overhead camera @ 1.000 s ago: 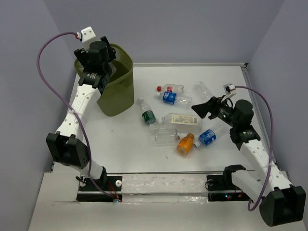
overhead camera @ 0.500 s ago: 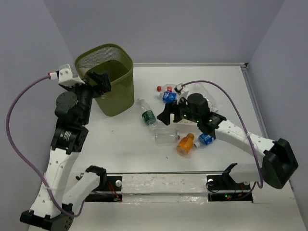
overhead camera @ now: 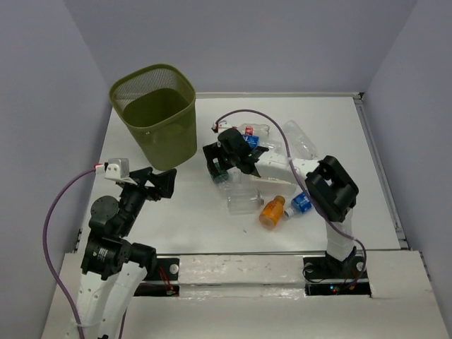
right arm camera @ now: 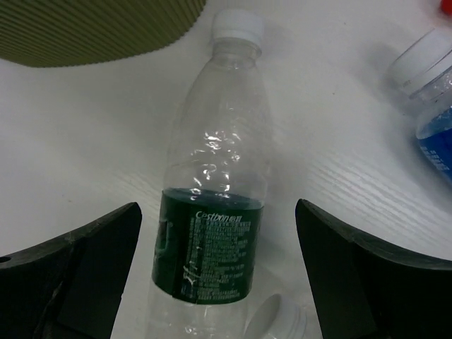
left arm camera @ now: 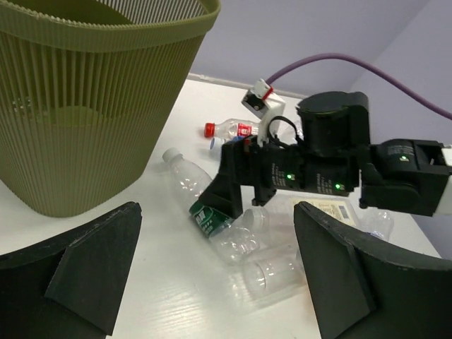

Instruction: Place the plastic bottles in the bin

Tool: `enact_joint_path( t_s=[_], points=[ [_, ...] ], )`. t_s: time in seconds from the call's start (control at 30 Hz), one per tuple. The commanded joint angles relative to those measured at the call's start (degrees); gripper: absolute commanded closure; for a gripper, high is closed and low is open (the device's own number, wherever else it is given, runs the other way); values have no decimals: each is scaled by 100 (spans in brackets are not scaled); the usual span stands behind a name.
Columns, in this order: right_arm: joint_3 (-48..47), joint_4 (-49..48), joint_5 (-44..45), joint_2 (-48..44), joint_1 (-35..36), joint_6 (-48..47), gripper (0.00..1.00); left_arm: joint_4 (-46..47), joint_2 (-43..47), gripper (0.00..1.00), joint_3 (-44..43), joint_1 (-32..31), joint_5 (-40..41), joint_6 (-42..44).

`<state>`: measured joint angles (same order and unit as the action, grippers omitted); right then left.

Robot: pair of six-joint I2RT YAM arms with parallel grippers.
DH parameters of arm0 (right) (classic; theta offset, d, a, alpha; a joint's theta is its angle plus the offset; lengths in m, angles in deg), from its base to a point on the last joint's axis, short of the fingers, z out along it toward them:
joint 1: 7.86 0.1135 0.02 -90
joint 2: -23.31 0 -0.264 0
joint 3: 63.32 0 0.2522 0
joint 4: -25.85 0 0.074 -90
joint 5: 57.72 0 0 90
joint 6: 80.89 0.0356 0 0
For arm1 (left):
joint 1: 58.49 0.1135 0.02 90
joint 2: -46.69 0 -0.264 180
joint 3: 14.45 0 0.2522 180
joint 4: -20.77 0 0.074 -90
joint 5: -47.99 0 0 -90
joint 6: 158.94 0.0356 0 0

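Right gripper arrived, seemingly straddling bottle.

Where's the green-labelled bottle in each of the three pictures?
Top view: green-labelled bottle mid-table, partly hidden under the right arm.
Left wrist: bottle lower middle, beneath that arm.
Right wrist: bottle dead centre, cap up.
Shared landmark: olive bin near its cap.
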<state>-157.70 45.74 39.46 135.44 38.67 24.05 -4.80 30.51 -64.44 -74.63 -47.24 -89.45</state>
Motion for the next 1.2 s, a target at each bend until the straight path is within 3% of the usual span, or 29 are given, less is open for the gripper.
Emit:
enact_joint_path(
  t_s=[0.0,0.13,0.27,0.33,0.47,0.7,0.87,1.03,1.17],
  points=[
    [-823,415,485,482,-3,35,7,372,-157,1,72,-29,-294,-14],
    [-1149,547,460,861,-3,141,11,373,-175,1,107,-292,-224,-32],
    [-1281,521,442,968,-3,325,23,408,-87,1,134,-363,-188,-5],
    [-1272,407,433,907,-3,413,37,408,-43,1,142,-381,-180,-5],
    [-1124,389,530,670,-3,614,53,399,-8,1,142,-399,-153,-5],
    [53,-366,794,-972,-3,923,54,373,1,1,125,-451,-5,-40],
    [258,-1043,724,-2116,-3,739,54,302,-16,1,125,-451,163,-84],
    [-496,-1676,609,-2179,49,72,54,232,-78,1,107,-460,347,-155],
    [-1970,-2141,390,-1407,50,-324,54,232,-113,1,107,-460,339,-164]
  ],
)
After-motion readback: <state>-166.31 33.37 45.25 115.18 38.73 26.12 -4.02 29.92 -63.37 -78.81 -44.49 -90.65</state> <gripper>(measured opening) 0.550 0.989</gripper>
